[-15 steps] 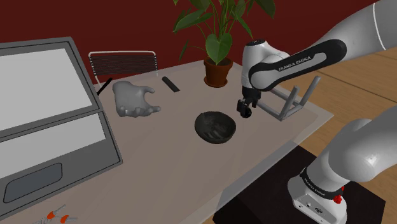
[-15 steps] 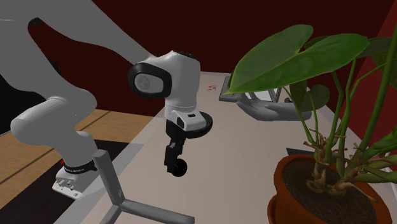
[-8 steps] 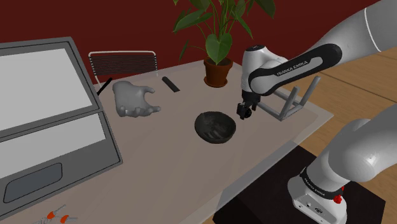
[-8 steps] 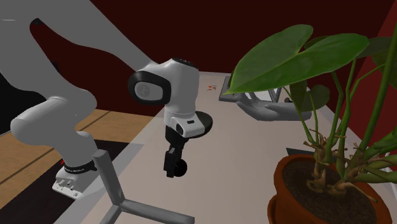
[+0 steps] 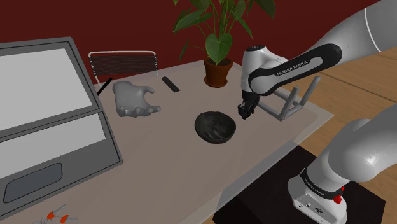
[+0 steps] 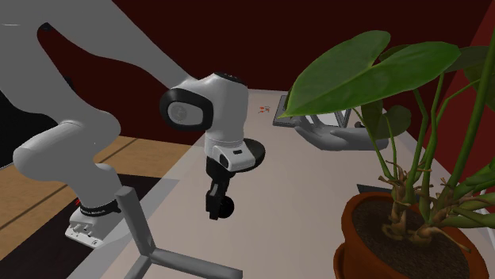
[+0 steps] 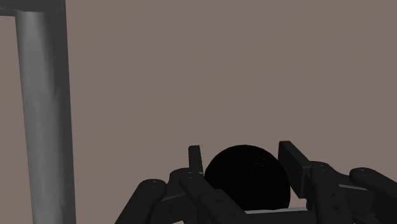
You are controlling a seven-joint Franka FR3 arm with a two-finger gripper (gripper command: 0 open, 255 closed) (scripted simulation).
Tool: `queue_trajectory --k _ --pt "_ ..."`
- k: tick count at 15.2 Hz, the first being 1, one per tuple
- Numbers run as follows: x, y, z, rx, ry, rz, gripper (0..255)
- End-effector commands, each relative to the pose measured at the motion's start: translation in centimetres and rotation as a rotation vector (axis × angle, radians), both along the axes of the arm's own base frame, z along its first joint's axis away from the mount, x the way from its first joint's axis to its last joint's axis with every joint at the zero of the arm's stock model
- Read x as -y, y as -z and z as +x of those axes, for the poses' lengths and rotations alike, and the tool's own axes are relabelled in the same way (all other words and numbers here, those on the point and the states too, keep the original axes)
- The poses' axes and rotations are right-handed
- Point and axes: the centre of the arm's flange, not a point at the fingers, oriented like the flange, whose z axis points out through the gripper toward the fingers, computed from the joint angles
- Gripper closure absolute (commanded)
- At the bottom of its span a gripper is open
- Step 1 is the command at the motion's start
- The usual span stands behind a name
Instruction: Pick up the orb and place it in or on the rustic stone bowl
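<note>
Over the last second the wrist lowered slightly toward the orb, then all but stopped; across the final half second the tool [image 5: 245, 111] sits in practically the same spot. Judged meaning: the grasp is not yet made and carry has not begun; placement not yet done.

Tool state: fingers open around the orb [image 7: 247, 179], one finger on each flank, not yet clasping it. In the second exterior view the orb still rests on the desk [image 5: 178, 159], between the fingertips.

Position: orb just beside the bowl [image 5: 219, 138], on the side facing the desk corner with the grey frame [image 5: 294, 102]; not over the rim yet. The bowl stands about mid-desk, nearer the edge by the robot's stand.

Materials and shapes:
- orb: smooth sphere, uniform black, no highlight; should roll if set on the flat, so the hollow suits it;
- bowl: dark, rough and uneven inside, stone-like, thick irregular rim, shallow and wide;
- frame: plain grey bars, straight legs, matte;
- desk: flat, dull beige-grey top;
- far corner: terracotta-coloured pot with a broad-leaved plant [image 5: 218, 70];
- grey hand-shaped sculpture [image 5: 133, 100] near the far edge, well apart from the bowl.
</note>
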Motion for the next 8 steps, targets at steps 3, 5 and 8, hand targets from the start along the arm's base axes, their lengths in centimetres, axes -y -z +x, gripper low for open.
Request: queue_trajectory --k 3,5,8 --pt "0.0 0.0 0.0 0.000 0.000 0.000 255" --pt "0.0 0.0 0.0 0.000 0.000 0.000 255" --pt "0.0 -1.6 0.0 0.000 0.000 0.000 255"
